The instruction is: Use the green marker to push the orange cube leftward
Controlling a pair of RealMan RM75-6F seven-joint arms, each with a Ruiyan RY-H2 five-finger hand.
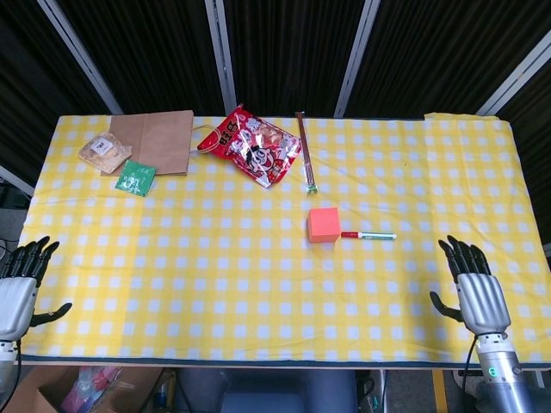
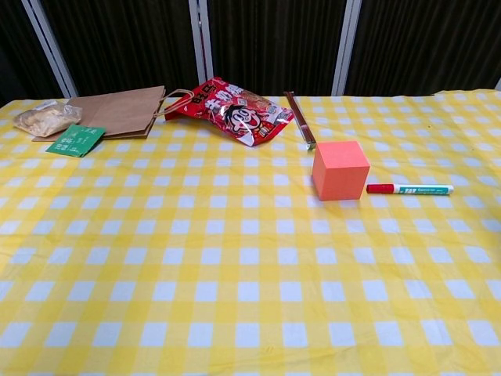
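Note:
The orange cube (image 1: 324, 224) (image 2: 340, 170) sits a little right of the table's middle. Just right of it lies the marker (image 1: 368, 235) (image 2: 410, 189), white and green with a red cap, its cap end pointing at the cube and close to it. My right hand (image 1: 473, 292) hovers open at the front right edge, well to the right of the marker and nearer the front edge, fingers spread and holding nothing. At the front left edge my left hand (image 1: 19, 291) is open too, far from both objects. Neither hand shows in the chest view.
At the back lie a red snack bag (image 1: 252, 144), a brown paper bag (image 1: 158, 140), a small green packet (image 1: 135, 177), a wrapped bun (image 1: 103, 150) and a thin dark stick (image 1: 306, 160). A yellow checked cloth (image 1: 215, 275) covers the table.

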